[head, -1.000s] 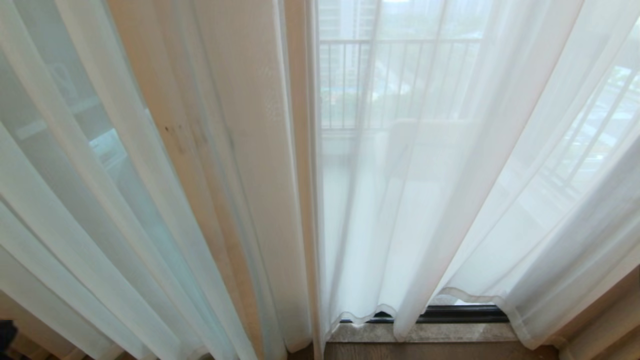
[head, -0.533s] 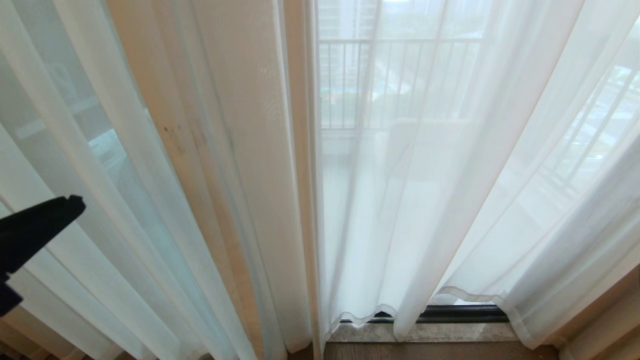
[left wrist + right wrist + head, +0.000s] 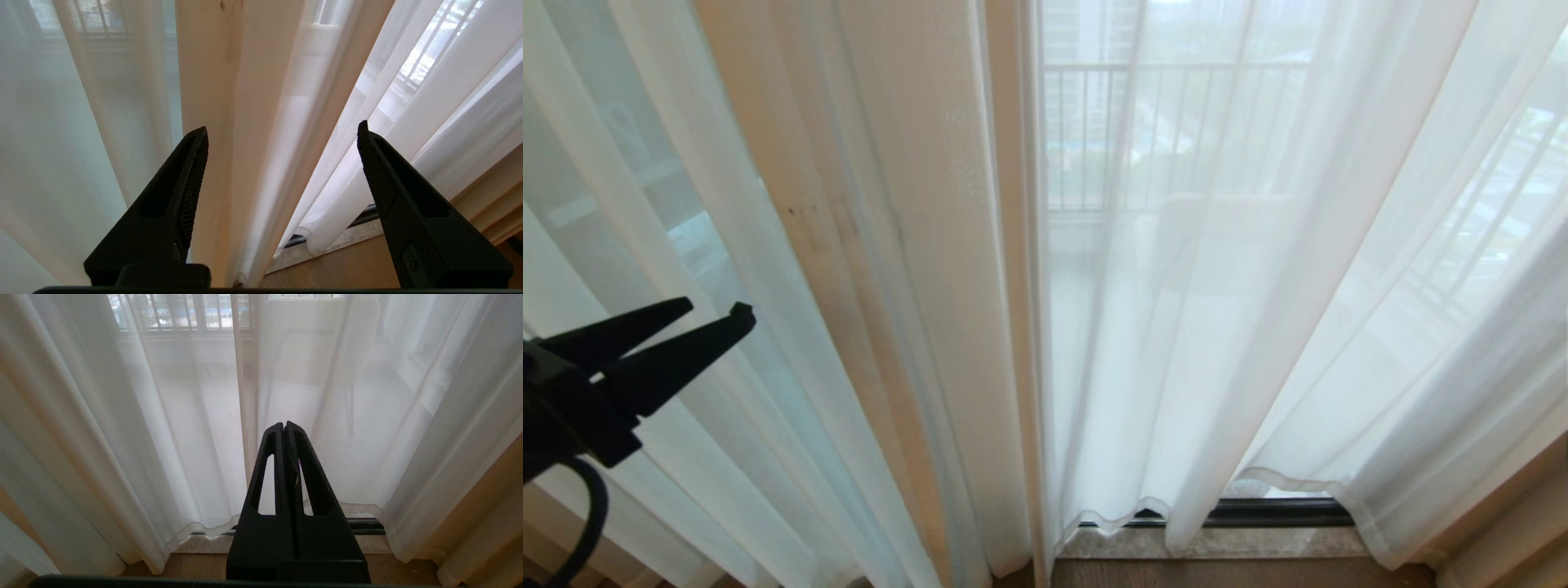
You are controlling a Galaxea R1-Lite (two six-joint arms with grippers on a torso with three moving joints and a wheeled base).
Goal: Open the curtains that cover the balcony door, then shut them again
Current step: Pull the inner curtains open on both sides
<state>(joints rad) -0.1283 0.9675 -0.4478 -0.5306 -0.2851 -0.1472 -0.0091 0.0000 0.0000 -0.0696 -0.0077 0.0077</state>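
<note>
Curtains (image 3: 1241, 310): two sheer white panels, hanging full length to the floor, drawn across the balcony door (image 3: 1258, 513); the dark bottom track and a pale stone sill show under the wavy hems, and a railing (image 3: 1168, 131) shows through the cloth. Long axis: vertical, folds running top to bottom. Meeting edges: near the middle of the head view, beside a tan strip (image 3: 1005, 286) behind the left panel.

Left gripper (image 3: 712, 313): low at the left of the head view, fingers (image 3: 192, 179) spread wide, nothing between them, pointing forward and toward the middle. The folds stand just ahead of the tips; no contact can be made out. The inner edge lies off to its right.

Right gripper (image 3: 284, 426): fingers pressed together, empty, facing the right panel, out of the head view.

Judgement: the left arm is the nearer to the left panel; the grasp likely calls for closing across one vertical fold, then pulling sideways.
</note>
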